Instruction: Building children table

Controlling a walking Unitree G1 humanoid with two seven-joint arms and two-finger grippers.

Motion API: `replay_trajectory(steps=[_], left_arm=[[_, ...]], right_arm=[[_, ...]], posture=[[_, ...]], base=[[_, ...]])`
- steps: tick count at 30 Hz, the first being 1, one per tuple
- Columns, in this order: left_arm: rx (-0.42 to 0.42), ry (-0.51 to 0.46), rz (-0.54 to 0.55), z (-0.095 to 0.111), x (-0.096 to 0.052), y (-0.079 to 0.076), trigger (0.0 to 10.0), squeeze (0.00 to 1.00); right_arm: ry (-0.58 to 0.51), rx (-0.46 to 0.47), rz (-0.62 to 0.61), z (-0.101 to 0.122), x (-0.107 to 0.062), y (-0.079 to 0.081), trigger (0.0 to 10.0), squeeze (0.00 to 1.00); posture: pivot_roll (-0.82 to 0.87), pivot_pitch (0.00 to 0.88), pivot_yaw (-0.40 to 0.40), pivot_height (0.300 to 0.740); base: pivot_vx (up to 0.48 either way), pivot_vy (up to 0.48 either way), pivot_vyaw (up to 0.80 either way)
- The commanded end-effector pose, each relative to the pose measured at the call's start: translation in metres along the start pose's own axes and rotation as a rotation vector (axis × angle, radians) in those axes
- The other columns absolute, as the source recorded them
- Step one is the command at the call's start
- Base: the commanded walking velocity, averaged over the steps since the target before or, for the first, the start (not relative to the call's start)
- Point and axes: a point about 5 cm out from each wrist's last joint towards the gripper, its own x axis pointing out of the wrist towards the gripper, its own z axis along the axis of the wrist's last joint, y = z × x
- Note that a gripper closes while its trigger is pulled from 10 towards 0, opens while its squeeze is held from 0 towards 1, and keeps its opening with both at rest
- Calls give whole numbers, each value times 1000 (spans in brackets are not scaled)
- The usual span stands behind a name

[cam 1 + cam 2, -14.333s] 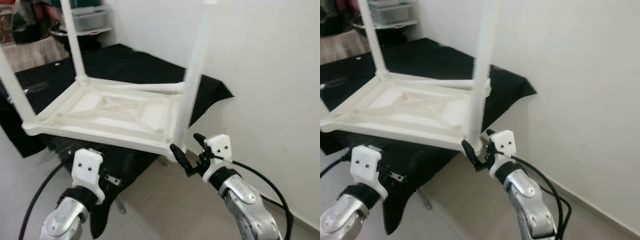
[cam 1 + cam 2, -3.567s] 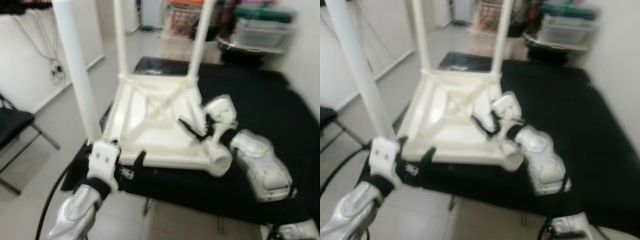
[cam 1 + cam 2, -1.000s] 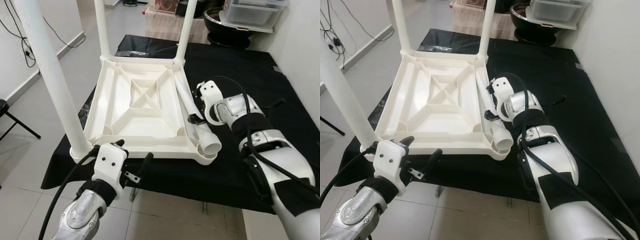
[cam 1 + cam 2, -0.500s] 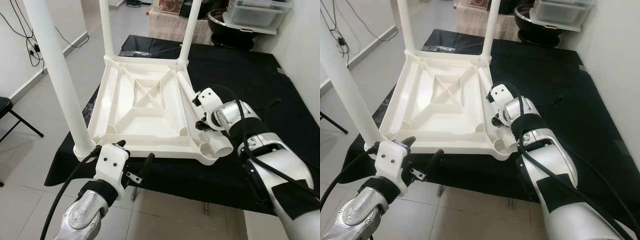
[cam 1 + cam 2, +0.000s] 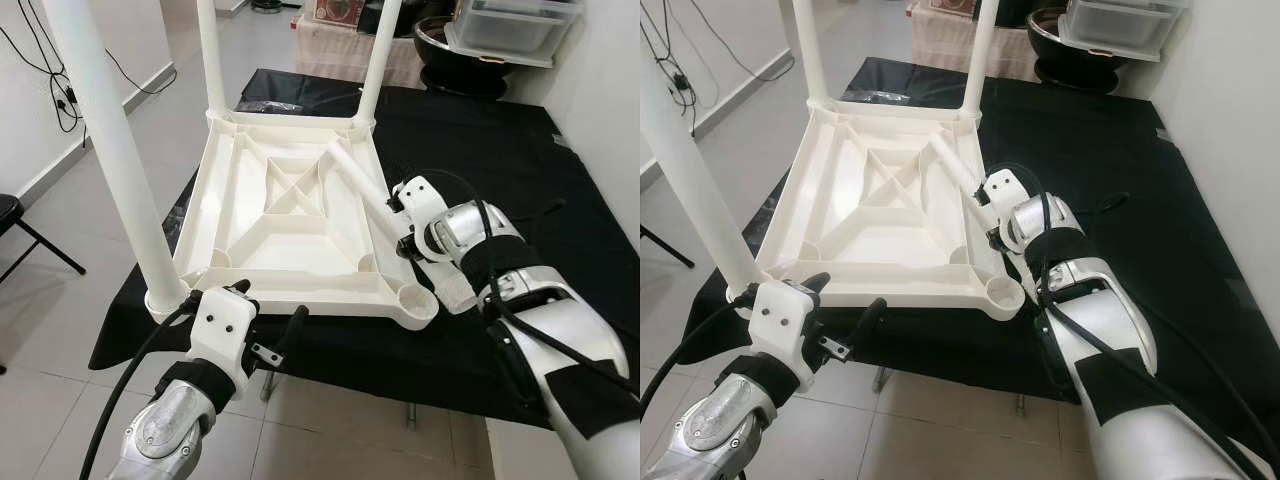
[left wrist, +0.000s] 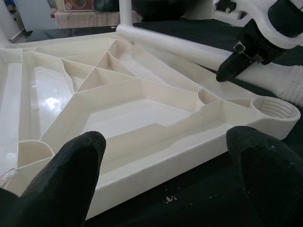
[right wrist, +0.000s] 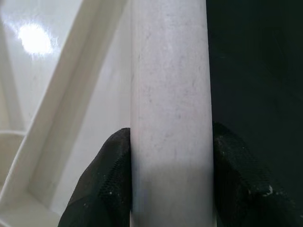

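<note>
Nearest the camera, the left pincer (image 5: 268,322) hovers low at the near edge of the black-draped worktop (image 5: 520,170), its black fingers (image 6: 71,165) spread wide with nothing between them, just short of the near rim of the upturned white table top (image 5: 290,215). That top lies ribbed side up on the cloth, its near-right corner socket (image 5: 418,299) open and threaded — three white legs (image 5: 105,150) stand upright in the other corners. The right arm reaches in from the right, elbow bent, and the right pincer (image 5: 400,225) is closed around the loose fourth leg (image 5: 362,190), which lies slanting across the top's right rim. Beyond the worktop's far edge sit a clear plastic bin (image 5: 515,25) and a dark bowl; tiled floor lies open to the left.
</note>
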Motion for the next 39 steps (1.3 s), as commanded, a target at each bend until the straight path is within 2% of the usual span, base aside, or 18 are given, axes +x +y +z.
replay_trajectory(steps=[1, 3, 6, 8, 10, 12, 16, 17, 18, 19, 20, 22, 23, 26, 30, 36, 37, 39], left_arm=[[-6, 1, 2, 1, 0, 0, 10000, 0], [-6, 0, 2, 1, 0, 0, 10000, 0], [-5, -4, 4, 2, 1, 2, 10000, 0], [0, -6, 4, 3, 1, 4, 10000, 0], [1, -6, 4, 3, 0, 5, 10000, 0], [5, -4, -9, 4, 0, 6, 10000, 0], [7, -3, -22, 4, -1, 6, 10000, 0], [8, -2, -27, 4, -1, 6, 10000, 0], [8, -2, -27, 4, -1, 6, 10000, 0], [10, -5, -32, 6, -2, 7, 10000, 0], [12, -8, -38, 7, -2, 7, 10000, 0], [12, -8, -38, 7, -2, 7, 10000, 0], [3, -46, -50, 16, 3, 8, 10000, 0], [-2, -77, -59, 23, 8, 9, 10000, 0], [-108, -196, -84, 51, 34, 9, 10000, 0], [-170, -259, -163, 67, 52, 3, 10000, 0], [-180, -275, -186, 70, 56, 1, 10000, 0], [-256, -330, -302, 87, 68, -6, 10000, 0]], right_arm=[[-50, 80, -21, 2, -3, -11, 0, 0], [-74, 114, -21, 3, -4, -14, 0, 0], [-199, 254, -13, 13, -10, -24, 0, 0], [-346, 400, 46, 22, -19, -34, 0, 0], [-393, 430, 67, 25, -22, -37, 0, 0], [-532, 539, 115, 26, -28, -42, 0, 0], [-615, 597, 111, 24, -32, -47, 0, 0], [-624, 619, 147, 23, -32, -44, 5843, 0], [-624, 619, 147, 23, -32, -44, 5843, 0], [-679, 657, 208, 20, -33, -40, 10000, 0], [-753, 706, 272, 16, -37, -36, 10000, 0], [-753, 706, 272, 16, -37, -36, 10000, 0], [-901, 650, 189, 11, -43, -38, 10000, 0], [-968, 646, 213, 7, -48, -36, 10000, 0], [-1128, 631, 297, -5, -65, -42, 10000, 0], [-1195, 568, 344, -17, -77, -44, 10000, 0], [-1214, 553, 368, -20, -81, -44, 10000, 0], [-1243, 359, 497, -38, -100, -37, 10000, 0]], posture=[[-30, 111, -115, 740], [-30, 111, -115, 740], [-29, 107, -109, 740], [-30, 107, -102, 740], [-30, 107, -100, 740], [-26, 108, -92, 740], [-26, 108, -92, 740], [-23, 110, -89, 740], [-23, 110, -89, 740], [-15, 112, -83, 740], [-15, 112, -83, 740], [-15, 112, -83, 740], [-2, 103, -78, 740], [-3, 101, -76, 740], [-11, 75, -64, 740], [-25, 60, -53, 740], [-25, 60, -53, 740], [-45, 45, -36, 740]], base=[[0, 0, 0], [0, 0, 0], [0, 0, 0], [0, 0, 0], [0, 0, 0], [0, 0, 0], [0, 0, 0], [0, 0, 0], [0, 0, 0], [0, 0, 0], [0, 0, 0], [0, 0, 0], [0, 0, 0], [0, 0, 0], [0, 0, 0], [0, 0, 0], [0, 0, 0], [0, 0, 0]])
